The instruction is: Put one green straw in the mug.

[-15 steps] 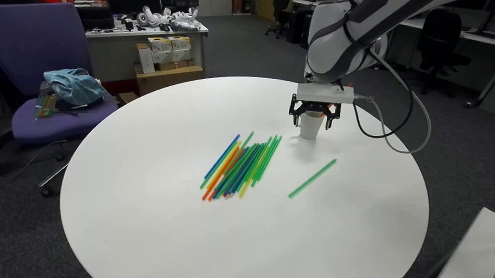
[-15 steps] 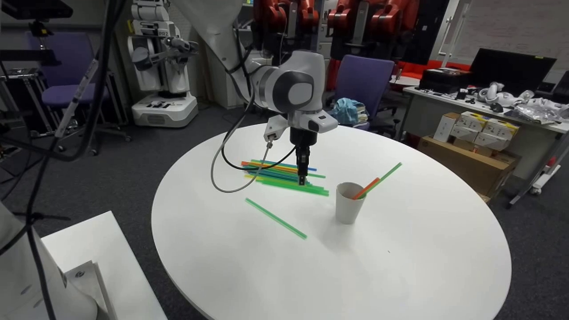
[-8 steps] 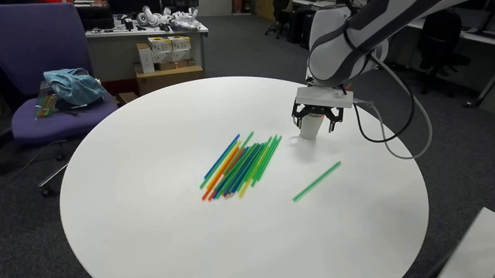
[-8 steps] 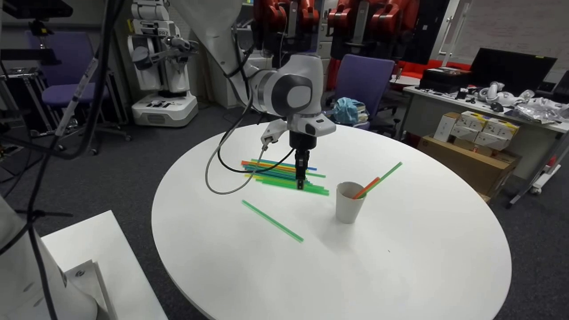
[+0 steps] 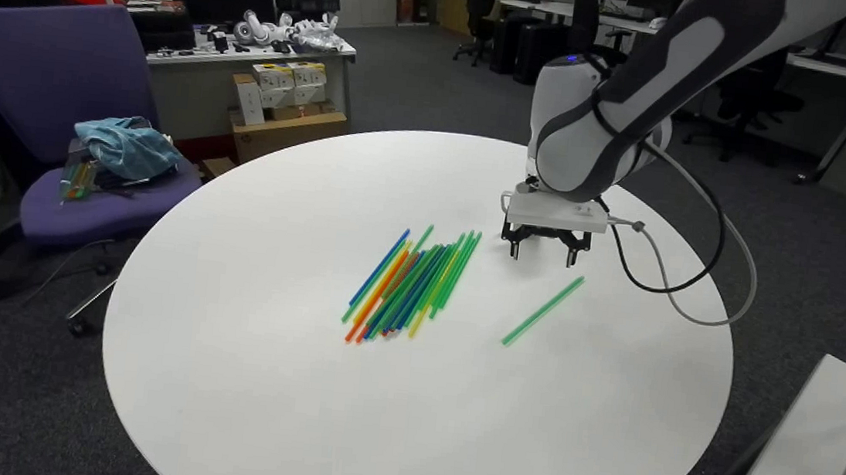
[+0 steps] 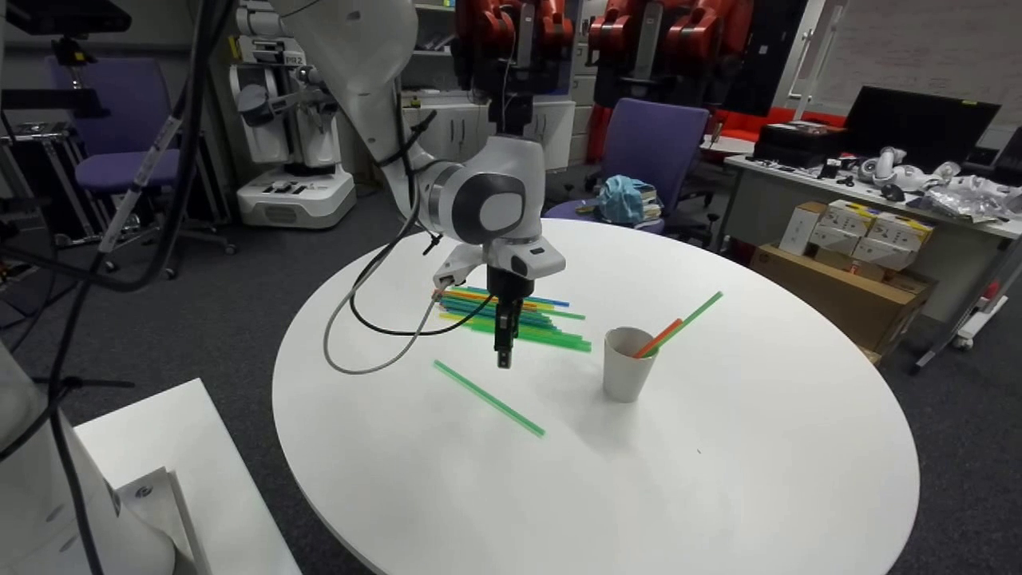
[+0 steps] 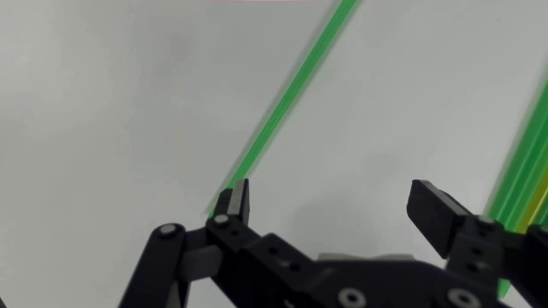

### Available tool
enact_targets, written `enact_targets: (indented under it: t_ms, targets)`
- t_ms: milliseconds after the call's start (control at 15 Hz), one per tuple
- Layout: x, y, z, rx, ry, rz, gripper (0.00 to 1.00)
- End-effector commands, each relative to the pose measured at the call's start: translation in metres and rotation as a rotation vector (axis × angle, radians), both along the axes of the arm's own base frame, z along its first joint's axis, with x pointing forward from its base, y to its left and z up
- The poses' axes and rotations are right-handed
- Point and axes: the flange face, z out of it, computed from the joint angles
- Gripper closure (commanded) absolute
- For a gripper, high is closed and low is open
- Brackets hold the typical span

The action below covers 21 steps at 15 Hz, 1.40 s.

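A lone bright green straw (image 5: 542,311) lies on the white table, and it also shows in an exterior view (image 6: 489,398) and the wrist view (image 7: 291,94). My gripper (image 5: 543,258) is open and empty above the table, between the lone straw and the mug. In the wrist view my gripper (image 7: 329,183) has its left finger overlapping the near end of that straw. The white mug (image 6: 623,375) stands upright with a green straw (image 6: 695,315) and an orange straw (image 6: 659,339) leaning in it. Its handle shows. The arm hides the rest of the mug in an exterior view.
A pile of green, blue, yellow and orange straws (image 5: 418,291) lies beside the lone straw; some of it shows at the right of the wrist view (image 7: 528,149). The round table (image 5: 297,412) has its edge near. A purple chair (image 5: 56,94) stands beyond it.
My gripper, open throughout, has moved lower and away from the mug, toward the lone green straw. That straw shifted slightly away from the mug during the earlier half second.
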Motion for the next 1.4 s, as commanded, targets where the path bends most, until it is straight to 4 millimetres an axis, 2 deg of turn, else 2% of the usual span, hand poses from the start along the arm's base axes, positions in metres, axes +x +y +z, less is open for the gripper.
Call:
enact_targets:
  t_ms: [0,133,400,533,600,667,1000,1333]
  targets:
    - [-0.025,0.009,-0.005,-0.003,-0.056,-0.030,0.00]
    - [-0.030,0.010,-0.009,-0.010,-0.098,-0.068,0.00]
    - [-0.030,-0.006,-0.007,-0.091,-0.241,-0.204,0.00]
    - [-0.034,-0.008,-0.012,-0.100,-0.214,-0.219,0.00]
    - [-0.026,-0.009,-0.014,-0.098,-0.209,-0.204,0.00]
    - [-0.027,-0.009,-0.016,-0.101,-0.205,-0.207,0.00]
    - [-0.028,-0.009,-0.018,-0.102,-0.200,-0.207,0.00]
    - [-0.040,0.008,-0.025,-0.061,-0.191,-0.160,0.00]
